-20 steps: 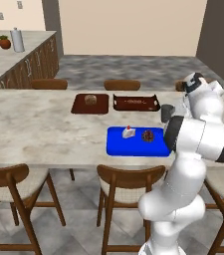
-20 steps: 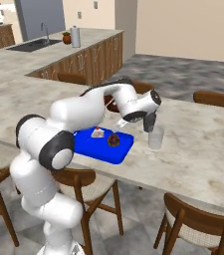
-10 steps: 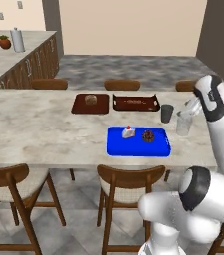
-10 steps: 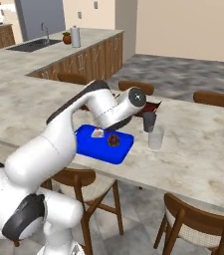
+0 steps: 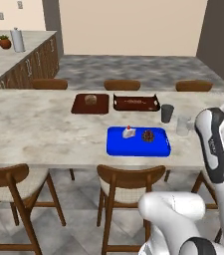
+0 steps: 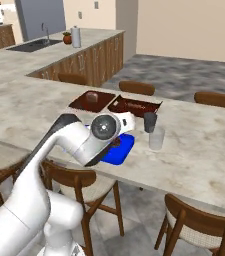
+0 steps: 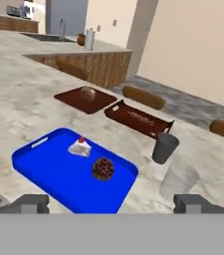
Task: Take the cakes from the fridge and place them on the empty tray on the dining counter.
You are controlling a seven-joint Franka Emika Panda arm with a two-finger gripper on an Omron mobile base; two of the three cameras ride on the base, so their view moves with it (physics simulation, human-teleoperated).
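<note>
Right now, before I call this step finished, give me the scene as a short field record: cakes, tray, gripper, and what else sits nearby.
white cake slice: on the blue tray, red cherry on top
dark round cake: on the blue tray, beside the slice, apart from it
blue tray: flat on the dining counter, holds both cakes
gripper: open, holding nothing, back from the tray
dark cup: upright, past the tray's far corner
clear glass: upright, next to the dark cup
brown trays: two, behind the blue tray
task state: both cakes placed
</note>
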